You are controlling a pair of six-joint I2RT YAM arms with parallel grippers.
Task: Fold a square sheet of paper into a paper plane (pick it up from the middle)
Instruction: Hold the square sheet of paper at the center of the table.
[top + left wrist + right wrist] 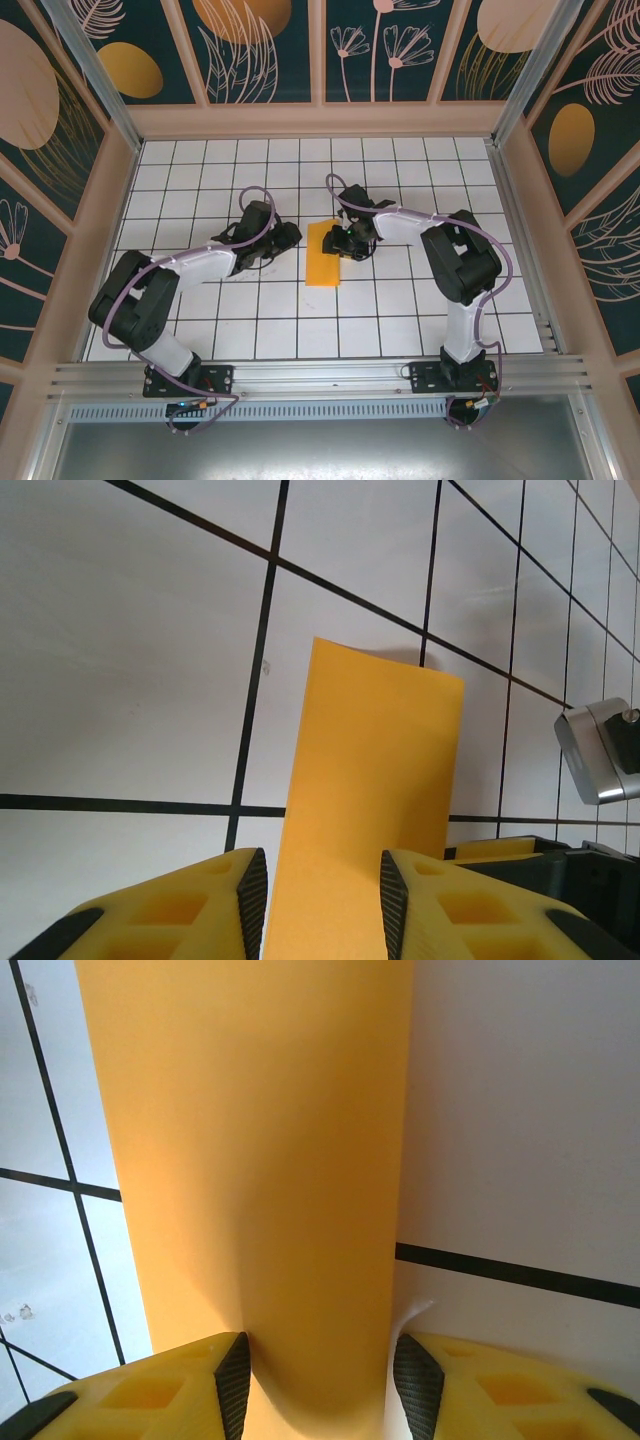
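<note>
The square sheet of paper (pixel 323 262) lies on the white grid table, folded into a long orange-yellow rectangle. A paper plane is out of view. My left gripper (pixel 293 234) sits at the strip's upper left. In the left wrist view the paper (pixel 370 770) runs flat well below the open left gripper (pixel 323 870). My right gripper (pixel 338 240) is at the strip's right edge, about halfway along. In the right wrist view the paper (pixel 260 1160) bends up in a soft curl between the open right gripper (pixel 325 1360); the left pad (pixel 234 1380) touches it, the right pad stands slightly apart.
Dark patterned wall panels (pixel 260 50) enclose the table on three sides. An aluminium rail (pixel 320 375) runs along the near edge by the arm bases. A silver part of the right arm (pixel 600 755) sits close to the strip's right side.
</note>
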